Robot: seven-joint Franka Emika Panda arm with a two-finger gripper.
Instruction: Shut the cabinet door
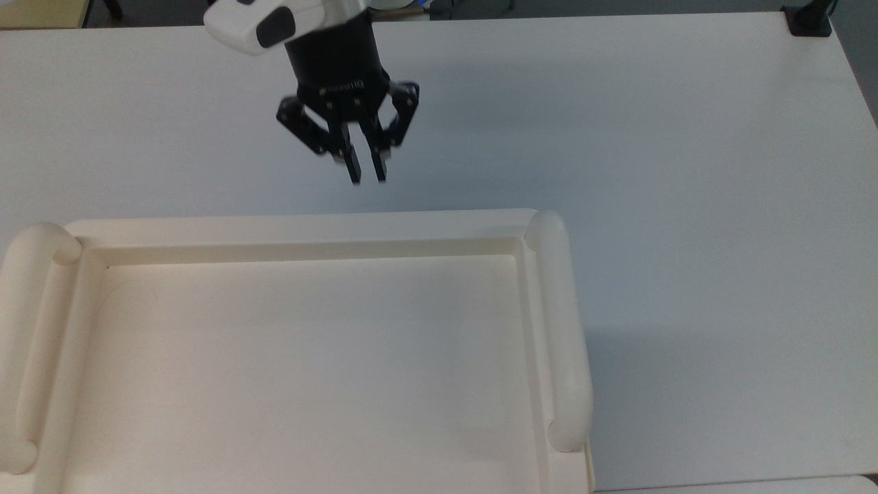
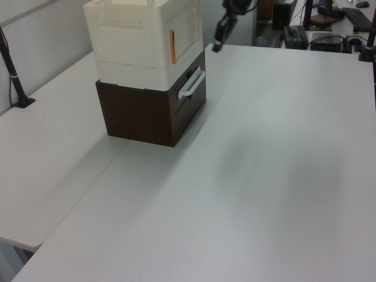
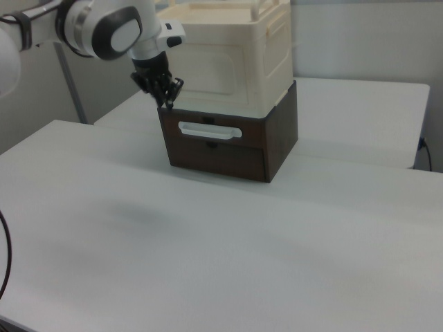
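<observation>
Apparently the closing push is already done: the thin cream panel of the cabinet door (image 3: 218, 68) lies flush in the front of the large cream box-like cabinet (image 2: 130, 44), which sits on a dark brown drawer unit (image 3: 232, 142) with a white bar handle, though from the right view I can't be sure the latch has caught. Just off that front face, the black two-finger claw (image 1: 367, 171) hangs above the white tabletop (image 1: 651, 171), touching nothing, its fingers nearly together and empty. Any next move only calls for retreating clear.
</observation>
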